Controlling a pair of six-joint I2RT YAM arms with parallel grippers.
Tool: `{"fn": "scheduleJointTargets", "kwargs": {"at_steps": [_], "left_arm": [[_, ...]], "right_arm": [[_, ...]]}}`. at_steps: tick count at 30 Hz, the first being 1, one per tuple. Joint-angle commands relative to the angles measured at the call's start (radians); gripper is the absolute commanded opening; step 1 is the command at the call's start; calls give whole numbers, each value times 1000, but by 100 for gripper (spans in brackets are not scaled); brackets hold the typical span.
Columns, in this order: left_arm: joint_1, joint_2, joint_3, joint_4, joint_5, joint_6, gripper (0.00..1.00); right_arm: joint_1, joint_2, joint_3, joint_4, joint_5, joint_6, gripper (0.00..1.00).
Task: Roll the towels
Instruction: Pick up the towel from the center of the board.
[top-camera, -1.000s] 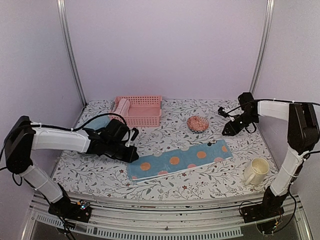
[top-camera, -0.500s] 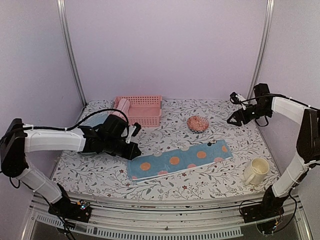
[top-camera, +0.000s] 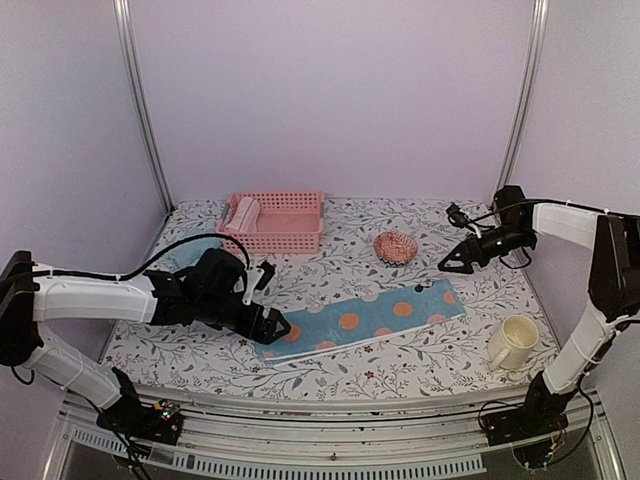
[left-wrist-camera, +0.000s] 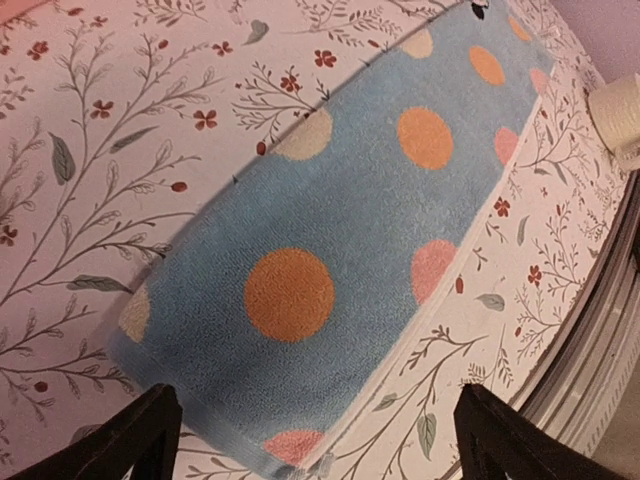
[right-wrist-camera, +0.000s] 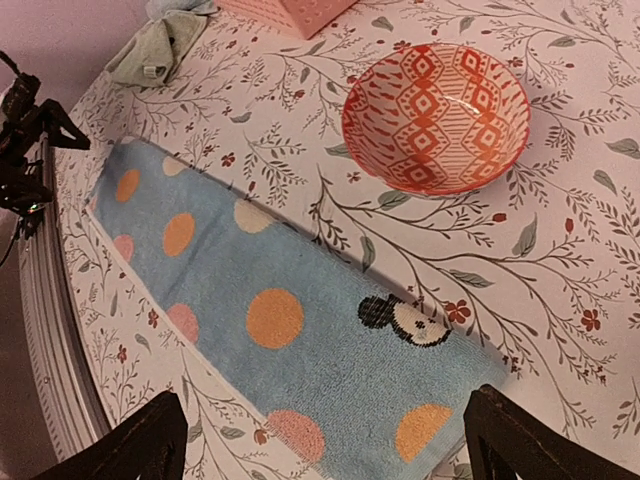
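The spotted towel (top-camera: 370, 318) lies flat on the surface (top-camera: 330, 268) as a long folded strip, unrolled. It runs aslant from the near left to the right, between the two arms, and a pale edge shows along its near side. The pink basket (top-camera: 292, 236) stands at the back left. A rolled pink towel (top-camera: 243, 213) lies in its left end. Just left of the basket, partly behind my left arm, I see a pale green towel (top-camera: 188, 252). The right wrist view also shows it there, crumpled.

A cream mug (top-camera: 512, 342) stands near the right front corner, just beyond the strip's right end. An orange patterned bowl (top-camera: 396, 246) sits behind the strip, well apart from the basket.

My left claw (top-camera: 272, 325) is over the strip's left end, jaws wide apart and gripping nothing. It does not touch the cloth. My right claw (top-camera: 447, 265) hangs beside the bowl, behind the strip's right end, jaws also wide apart and empty.
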Motion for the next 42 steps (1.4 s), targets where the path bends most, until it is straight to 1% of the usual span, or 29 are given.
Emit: {"fn": "scheduleJointTargets", "kwargs": {"at_steps": [1, 2, 3, 7, 8, 10, 13, 16, 17, 19, 20, 22, 23, 24, 25, 26, 27, 28, 29, 31, 33, 34, 35, 36, 38, 39, 40, 42], "left_arm": [[-10, -48, 23, 30, -79, -16, 99], [-10, -49, 22, 36, -87, -16, 99], [-9, -47, 22, 42, -88, -12, 99], [-10, -25, 50, 38, -117, 5, 99], [-10, -22, 64, 25, -136, 11, 99], [-10, -27, 90, 10, -156, 39, 99], [-15, -72, 117, 18, -207, 102, 99], [-15, -106, 186, -3, -267, 170, 98], [-14, -106, 210, -21, -298, 188, 99], [-14, -105, 274, -44, -406, 212, 99], [-12, -108, 292, -43, -451, 223, 99], [-2, -107, 313, -27, -497, 234, 99], [3, -99, 320, -24, -556, 215, 99], [11, -88, 322, -33, -631, 158, 99], [15, -69, 335, -69, -685, 101, 99], [19, -49, 353, -110, -708, 77, 98], [23, -23, 370, -121, -667, 104, 99], [29, -13, 375, -111, -590, 151, 99], [32, -13, 362, -82, -558, 169, 98], [35, -11, 321, -41, -535, 157, 98], [35, 10, 302, -44, -486, 146, 98], [34, 28, 303, -69, -467, 128, 96], [33, 49, 307, -96, -443, 123, 90], [33, 68, 308, -123, -414, 121, 83], [33, 96, 294, -152, -319, 123, 63], [33, 102, 278, -147, -269, 120, 55], [33, 105, 259, -133, -220, 115, 50], [31, 105, 221, -95, -151, 86, 45]], "right_arm": [[6, 88, 107, -184, -307, -164, 99], [7, 111, 130, -230, -331, -226, 99], [9, 122, 146, -248, -332, -245, 99], [15, 68, 163, -223, -267, -262, 99], [17, 56, 183, -220, -236, -255, 99], [21, 27, 231, -185, -99, -172, 99], [25, -42, 311, -167, 22, -99, 99], [25, -160, 300, -53, 163, -34, 99], [24, -177, 285, -12, 211, -20, 99], [23, -198, 280, 20, 282, -40, 99], [23, -191, 292, 9, 303, -43, 99], [23, -183, 314, -22, 317, -65, 99], [23, -193, 312, -13, 339, -64, 99], [22, -214, 306, 12, 372, -49, 99], [19, -247, 286, 68, 414, -30, 99], [19, -283, 248, 138, 486, 22, 99], [18, -315, 206, 242, 563, 77, 99], [16, -345, 153, 323, 649, 115, 99], [12, -364, 100, 369, 658, 134, 99], [12, -362, 68, 343, 547, 77, 99], [12, -331, 64, 242, 441, 60, 99], [12, -303, 66, 186, 403, 51, 99], [12, -249, 72, 110, 366, 41, 97], [12, -200, 80, 44, 340, 7, 91], [12, -91, 97, -74, 323, -5, 77], [12, -36, 102, -123, 318, 0, 70], [12, 6, 100, -160, 312, 2, 65], [12, 58, 78, -170, 319, 26, 57]]}}
